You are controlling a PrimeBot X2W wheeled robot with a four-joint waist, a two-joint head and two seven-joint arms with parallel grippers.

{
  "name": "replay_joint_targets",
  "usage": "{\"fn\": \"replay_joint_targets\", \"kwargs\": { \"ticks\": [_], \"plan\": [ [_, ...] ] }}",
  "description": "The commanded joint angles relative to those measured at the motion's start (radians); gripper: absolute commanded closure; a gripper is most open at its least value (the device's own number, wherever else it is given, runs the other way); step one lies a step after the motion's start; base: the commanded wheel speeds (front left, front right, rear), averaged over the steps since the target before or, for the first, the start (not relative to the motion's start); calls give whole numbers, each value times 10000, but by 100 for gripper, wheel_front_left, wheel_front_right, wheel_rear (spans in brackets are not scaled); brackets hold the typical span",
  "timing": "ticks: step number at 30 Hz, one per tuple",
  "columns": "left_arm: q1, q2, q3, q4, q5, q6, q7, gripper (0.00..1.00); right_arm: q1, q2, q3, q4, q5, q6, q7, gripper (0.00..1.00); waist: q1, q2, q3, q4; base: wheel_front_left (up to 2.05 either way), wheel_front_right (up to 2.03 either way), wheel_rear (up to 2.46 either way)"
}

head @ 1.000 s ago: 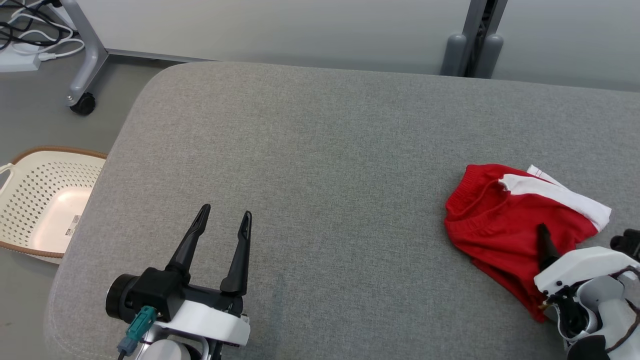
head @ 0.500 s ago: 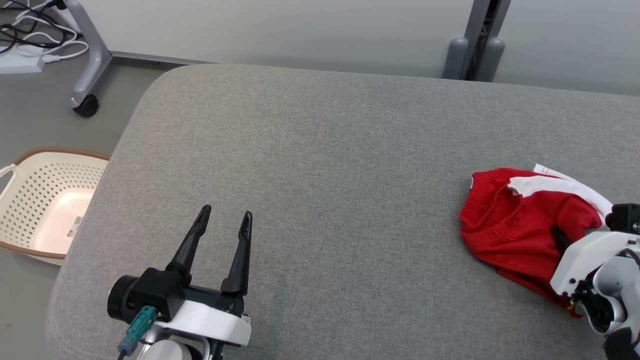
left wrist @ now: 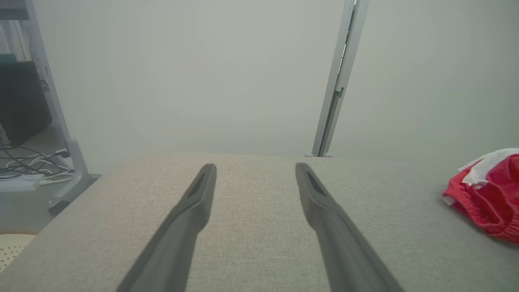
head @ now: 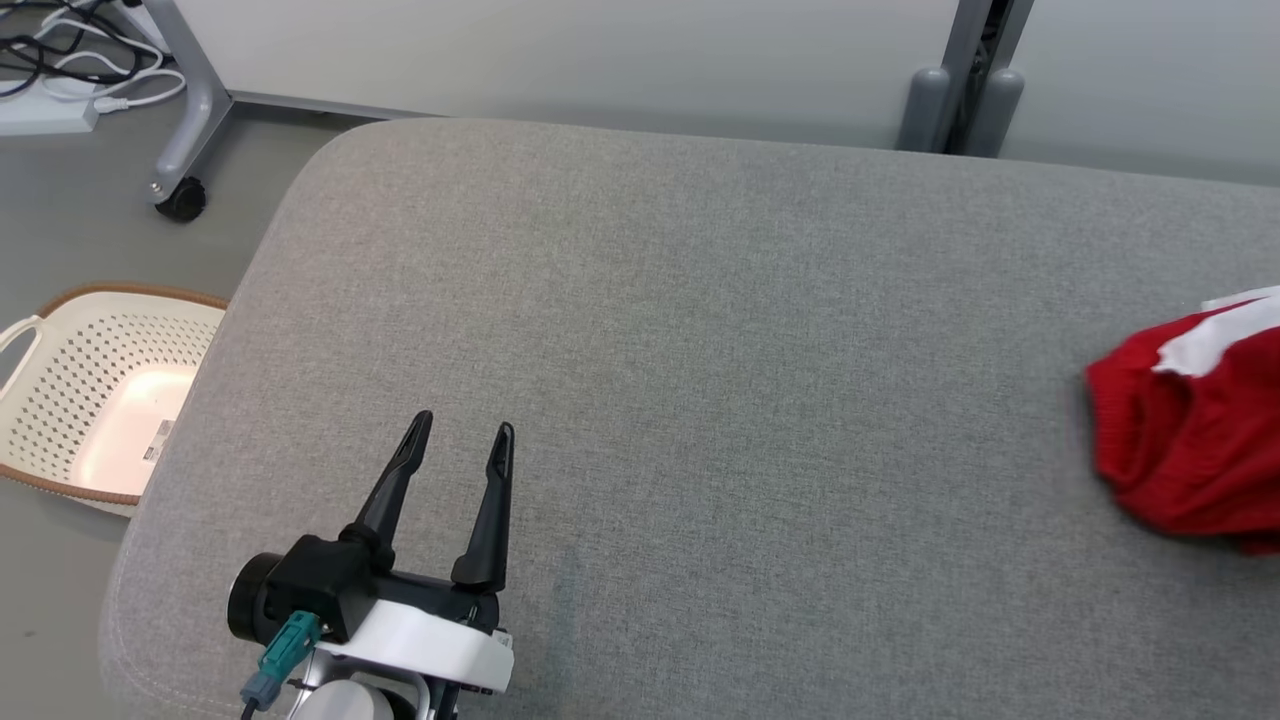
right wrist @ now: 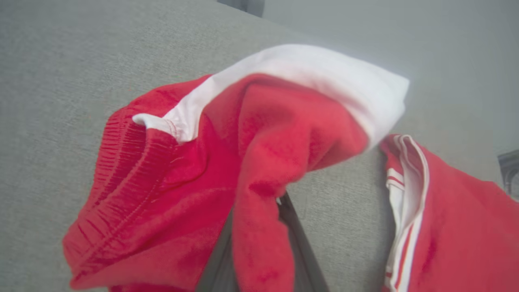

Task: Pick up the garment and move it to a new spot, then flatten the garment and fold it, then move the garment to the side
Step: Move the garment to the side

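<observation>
**Pinching the Garment at the Table's Right End**

The right gripper (right wrist: 259, 231) has its two dark fingers drawn narrow on a fold of the garment (right wrist: 202, 162), a red piece with a ribbed waistband and white trim, most likely shorts. In the right wrist view the cloth humps up over the fingers, while a separate red garment with white stripes lies beside them on the grey cloth-covered table (head: 700, 330). The pinched fold is clear of the surface.

In the head view the garment sits at the far right edge, partly cut off, well apart from the left gripper (head: 463, 425). That gripper hovers over the near left part of the table, fingers spread wide with nothing between them. A cream perforated basket (head: 60, 380) stands on the floor past the table's left end.

The coming move turns on one relation: the garment lies wholly to the robot's right, so the right arm is the nearer one and has the hold. The new spot most likely lies farther right, away from the middle of the table. Bunched as it is, the garment shows no clear long axis, so flattening will probably need the left gripper on a second corner. The step in hand looks like the first pick-up.
</observation>
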Motion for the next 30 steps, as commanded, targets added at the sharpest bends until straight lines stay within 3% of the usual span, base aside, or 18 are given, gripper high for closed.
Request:
{"fn": "replay_joint_targets", "kwargs": {
  "ticks": [1,6,13,26,27,28,30],
  "plan": [
    [-216,35,15,-43,-104,40,-5,0,-183,-428,78,33,-109,-4,119,100,0,0,104,51,0,0,0],
    [-268,33,32,-42,-181,51,-5,0,-515,-1723,436,163,-627,-5,350,100,0,0,297,142,0,0,0],
    [-269,36,53,-96,-236,83,-5,0,-1003,-2339,-375,902,-1718,-5,274,100,0,0,520,144,0,0,0],
    [-456,36,225,-87,-105,-47,-5,0,-1026,-1389,-3281,2303,-4531,-5,-97,100,0,0,908,-97,0,0,0],
    [-468,31,252,-77,-99,-73,-5,0,-1035,-1335,-3489,2289,-4724,-5,-199,71,0,0,935,-105,0,0,0],
    [-465,31,286,-67,-79,-89,-5,0,-1040,-1230,-3717,2350,-4894,-5,-196,0,0,0,954,-117,0,0,0],
    [-434,33,350,-44,-49,-109,-5,0,-986,-1011,-3990,2354,-5177,-4,-232,0,0,0,967,-142,0,0,0]
  ]
}}
